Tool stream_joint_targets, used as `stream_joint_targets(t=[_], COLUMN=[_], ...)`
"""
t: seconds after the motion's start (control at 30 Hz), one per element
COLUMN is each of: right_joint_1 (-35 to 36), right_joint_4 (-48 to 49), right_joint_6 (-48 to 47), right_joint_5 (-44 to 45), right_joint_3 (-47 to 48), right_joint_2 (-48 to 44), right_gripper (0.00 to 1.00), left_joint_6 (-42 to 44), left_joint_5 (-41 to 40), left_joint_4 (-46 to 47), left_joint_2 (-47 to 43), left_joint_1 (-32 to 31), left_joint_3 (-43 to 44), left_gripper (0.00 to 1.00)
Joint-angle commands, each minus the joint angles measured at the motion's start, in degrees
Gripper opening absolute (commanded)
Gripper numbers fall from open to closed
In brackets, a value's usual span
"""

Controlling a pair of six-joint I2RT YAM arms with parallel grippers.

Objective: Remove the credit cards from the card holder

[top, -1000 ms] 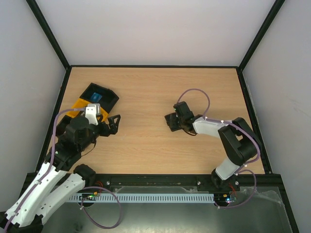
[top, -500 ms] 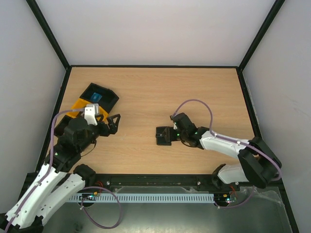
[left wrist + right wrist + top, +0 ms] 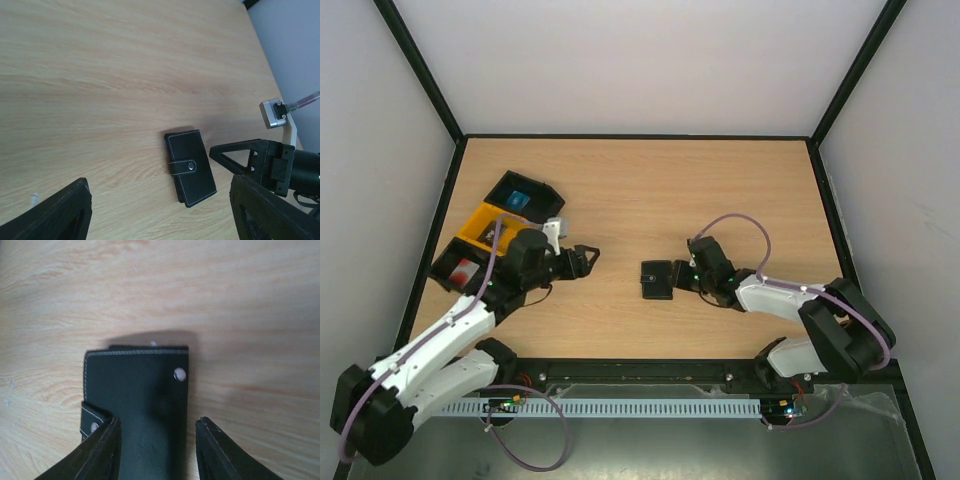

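Card holder [image 3: 657,279] lying shut on desk [image 3: 720,190]. Right gripper [image 3: 683,277] part-open, gripping nothing, hovering at its edge. Left gripper [image 3: 584,257] gaping wide, empty, well apart. Risk: pinch sliding flat holder away, snap not popping.

Closed card holder [image 3: 190,167] on wooden table [image 3: 100,75], right tool [image 3: 220,151] just beside

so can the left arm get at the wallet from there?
Probably yes: only bare table lies between the left fingers and the closed wallet. The right fingers sit open at its far edge, so they may crowd.
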Motion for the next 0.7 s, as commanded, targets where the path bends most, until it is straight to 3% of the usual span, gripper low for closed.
stream_joint_targets(t=[0.0,0.5,0.67], right_joint_1=[-0.1,0.9,1.2], right_joint_4=[12.3,24.2,29.4], right_joint_6=[7.7,11.0,12.7], right_joint_5=[-4.0,-9.1,-11.6], right_joint_3=[-5.4,-8.0,-8.9], right_joint_2=[1.4,9.4,11.0], right_gripper=[0.41,0.40,0.36], left_joint_6=[-2.1,-9.6,-9.1], left_joint_5=[3.7,9.4,10.1], left_joint_4=[11.8,36.6,35.4], left_joint_2=[6.1,31.0,40.6], left_joint_1=[-1.2,-5.2,-9.0], left_joint_3=[-1.9,-8.5,-4.4], left_gripper=[0.74,0.52,0.41])
